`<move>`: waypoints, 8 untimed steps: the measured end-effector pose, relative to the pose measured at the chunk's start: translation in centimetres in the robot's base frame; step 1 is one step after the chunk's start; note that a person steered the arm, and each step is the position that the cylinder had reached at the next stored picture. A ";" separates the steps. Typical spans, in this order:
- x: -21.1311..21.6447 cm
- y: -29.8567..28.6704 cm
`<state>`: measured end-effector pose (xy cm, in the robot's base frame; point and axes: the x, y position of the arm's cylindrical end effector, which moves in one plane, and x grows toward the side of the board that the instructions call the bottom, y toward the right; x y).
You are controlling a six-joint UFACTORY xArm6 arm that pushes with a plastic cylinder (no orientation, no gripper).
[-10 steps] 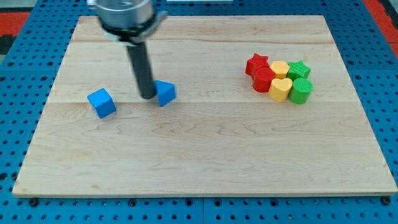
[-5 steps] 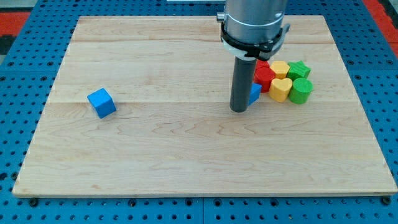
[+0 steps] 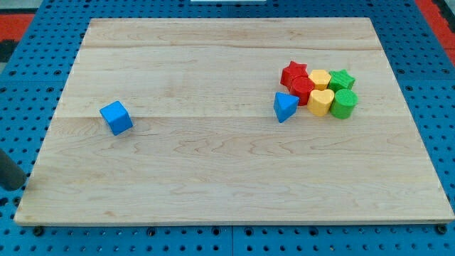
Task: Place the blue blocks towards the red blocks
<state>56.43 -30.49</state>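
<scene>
A blue cube [image 3: 116,117] lies alone on the wooden board [image 3: 213,185] at the view's left. A blue triangular block [image 3: 285,107] sits at the view's right, touching the lower-left side of a red block [image 3: 302,90]. A red star [image 3: 293,72] lies just above that red block. My rod shows only as a dark shape at the view's far left edge, off the board, with my tip [image 3: 14,186] well to the lower left of the blue cube and touching no block.
Two yellow blocks [image 3: 320,78] [image 3: 320,102], a green star [image 3: 342,78] and a green cylinder [image 3: 345,104] are packed against the red blocks on their right. A blue pegboard [image 3: 441,107] surrounds the board.
The rod pushed the blue triangular block rightward across the board up to the red blocks, then swung away to the view's far left edge. The blue cube has not moved.
</scene>
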 end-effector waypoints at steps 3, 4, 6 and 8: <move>-9.6 9.7; -13.0 19.2; -15.3 24.4; -20.9 21.1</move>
<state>35.53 -9.40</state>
